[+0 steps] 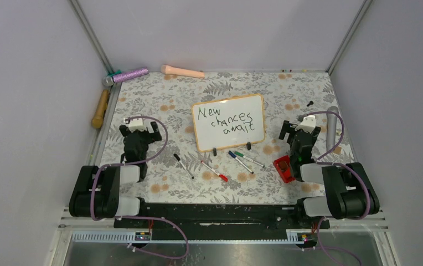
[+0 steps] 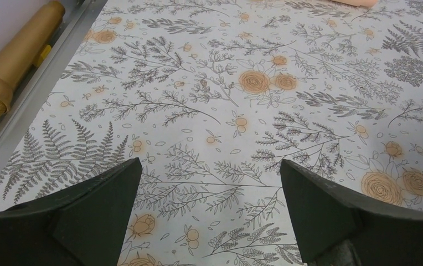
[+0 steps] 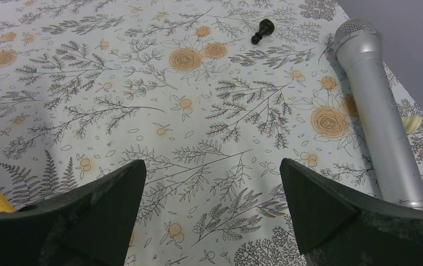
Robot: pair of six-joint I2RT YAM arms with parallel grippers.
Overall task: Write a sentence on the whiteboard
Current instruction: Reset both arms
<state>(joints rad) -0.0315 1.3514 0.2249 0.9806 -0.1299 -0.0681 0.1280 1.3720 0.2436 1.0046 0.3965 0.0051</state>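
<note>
Whiteboard filled with the sentence; both tools empty.

The left tool is spread wide, its jaws far apart with nothing between them and only the floral worktop below. The right tool is just as wide and also grips nothing. Each hangs close to its own side, well apart from the board, which looks like a rest pose now that all three lines are written. Between the arms, loose markers lie near the board's feet, and a red block lies just beside the right arm. The board stands mid-worktop, tilted back on its feet and facing the arms, probably so that its face can be reached and read. A silver microphone lies right of the right tool, and a gold microphone lies along the left edge.
</note>
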